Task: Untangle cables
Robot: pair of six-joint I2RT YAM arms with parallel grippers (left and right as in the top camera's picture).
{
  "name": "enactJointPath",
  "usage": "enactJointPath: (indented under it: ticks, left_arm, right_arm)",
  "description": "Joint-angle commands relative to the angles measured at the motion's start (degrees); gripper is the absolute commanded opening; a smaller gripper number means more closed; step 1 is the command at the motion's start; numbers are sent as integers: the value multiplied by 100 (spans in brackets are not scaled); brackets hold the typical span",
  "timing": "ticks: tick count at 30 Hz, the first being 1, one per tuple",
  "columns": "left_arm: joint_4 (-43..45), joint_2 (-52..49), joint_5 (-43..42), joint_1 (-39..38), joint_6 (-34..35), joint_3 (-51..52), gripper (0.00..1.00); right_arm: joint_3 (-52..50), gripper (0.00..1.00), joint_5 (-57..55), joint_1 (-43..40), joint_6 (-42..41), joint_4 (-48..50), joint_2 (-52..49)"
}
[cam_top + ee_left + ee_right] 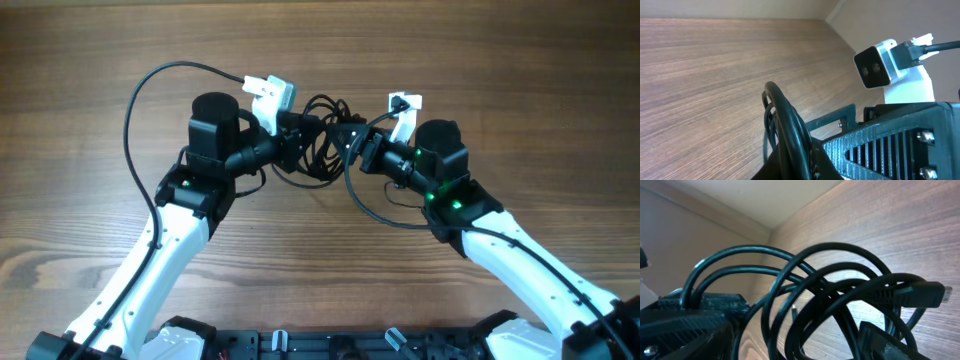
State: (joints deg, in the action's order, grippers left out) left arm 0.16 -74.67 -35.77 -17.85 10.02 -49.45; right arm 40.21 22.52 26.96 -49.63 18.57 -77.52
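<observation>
The cables (pixel 318 140) hang as one knotted black bundle above the middle of the wooden counter (pixel 100 60), pinned between the two grippers. In the right wrist view their loops arch over one another and a plug (pixel 932 294) with a metal tip juts out at the bundle's side. The left gripper (pixel 298 140) reaches into the bundle from its left and is closed on the cables, a loop of them rising straight out of its jaws in its own wrist view. The right gripper (pixel 352 143) presses in from the bundle's right; its jaws are wide apart. Just beyond the bundle stand the two white camera modules, the left one (pixel 270 92) and the right one (pixel 403 104). The left module's thick wire (pixel 130 110) sweeps a wide arc well out to the bundle's left, while the right module's wire (pixel 365 205) droops in a loop on the bundle's near side. The left arm (pixel 170 250) and right arm (pixel 520 260) close off that near side in a V. Beyond the bundle and out to both sides lies bare wood, and in the left wrist view it runs on to a straight edge against a pale wall (pixel 900 20).
</observation>
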Motion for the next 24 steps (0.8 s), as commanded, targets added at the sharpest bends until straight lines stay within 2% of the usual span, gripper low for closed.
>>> enactJointPath:
  ticks: [1,6,14,16,18,19,22,24]
  left_arm:
    - [72,85,-79,-44,-214,-46,4]
    - [146,85,-79,-267,-212,-46,4]
    - [415,85,-79,-595,-210,-48,4]
    - [415,85,-79,-595,-210,-48,4]
    - [415,85,-79,-595,-210,-48,4]
    - [409,85,-74,-588,-212,-48,4]
    - [361,85,59,-588,-210,-48,4]
    - [210,85,463,-588,-208,-48,4]
  right_arm:
    - [17,81,85,20,-160,87,-105]
    - [17,79,17,20,-155,90,-142]
    - [17,63,-26,20,-236,201,-542]
    - [17,50,-48,20,-304,199,-575]
    - [17,22,-68,20,-304,197,-586]
    - [17,16,-66,20,-304,197,-586]
    - [17,4,-66,20,-302,199,-586]
    - [17,4,-66,20,-299,199,-586]
